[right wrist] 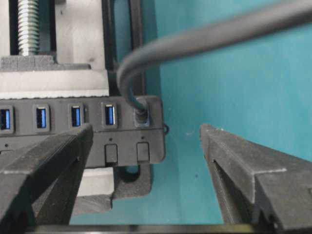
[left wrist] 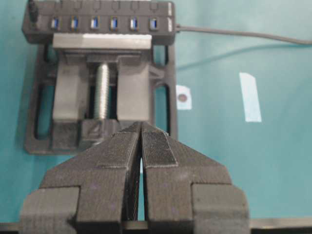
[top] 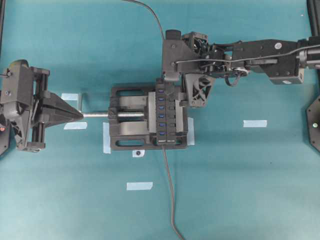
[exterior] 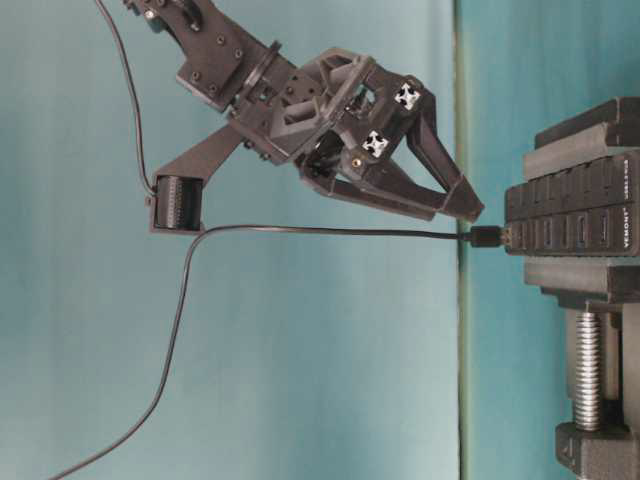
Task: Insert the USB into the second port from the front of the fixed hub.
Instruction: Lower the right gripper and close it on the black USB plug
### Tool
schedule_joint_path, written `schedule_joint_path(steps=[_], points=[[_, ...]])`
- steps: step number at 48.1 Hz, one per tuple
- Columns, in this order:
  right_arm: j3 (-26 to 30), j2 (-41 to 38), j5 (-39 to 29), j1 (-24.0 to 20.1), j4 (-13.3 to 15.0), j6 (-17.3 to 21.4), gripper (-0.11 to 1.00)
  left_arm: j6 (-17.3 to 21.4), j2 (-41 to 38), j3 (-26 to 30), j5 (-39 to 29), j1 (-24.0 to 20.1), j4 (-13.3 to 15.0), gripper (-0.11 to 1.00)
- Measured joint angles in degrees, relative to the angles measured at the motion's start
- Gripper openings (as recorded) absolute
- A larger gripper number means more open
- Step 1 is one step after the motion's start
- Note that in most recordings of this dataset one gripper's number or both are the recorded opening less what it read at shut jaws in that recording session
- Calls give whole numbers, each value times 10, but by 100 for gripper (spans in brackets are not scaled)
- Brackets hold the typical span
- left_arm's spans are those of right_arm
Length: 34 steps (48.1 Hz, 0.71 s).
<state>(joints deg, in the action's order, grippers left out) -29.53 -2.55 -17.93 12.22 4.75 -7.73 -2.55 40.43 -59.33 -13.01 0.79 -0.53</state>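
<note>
Right gripper (exterior: 455,195) hangs tilted with jaws wide, holding nothing; the USB (exterior: 487,237) sits just below its fingertips, plugged into the fixed hub (exterior: 575,215), labelled "VEMONT".

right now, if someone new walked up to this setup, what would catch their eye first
Probably the right gripper, jaws spread wide just above the USB, which sits plugged into the end slot of the fixed hub, farthest from the hub's own thick cable. Next, the black vise at the table's middle, clamping that hub, with its silver screw pointing toward the left gripper, which is shut and empty.
</note>
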Motion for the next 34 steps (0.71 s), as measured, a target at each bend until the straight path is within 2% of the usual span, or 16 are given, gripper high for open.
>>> schedule_joint_path(steps=[20, 34], points=[[4, -29, 38, 0, 0, -1, 88, 0, 1, 4, 0, 0, 0, 0], [18, -36, 41, 1, 0, -1, 83, 0, 4, 5, 0, 0, 1, 0]])
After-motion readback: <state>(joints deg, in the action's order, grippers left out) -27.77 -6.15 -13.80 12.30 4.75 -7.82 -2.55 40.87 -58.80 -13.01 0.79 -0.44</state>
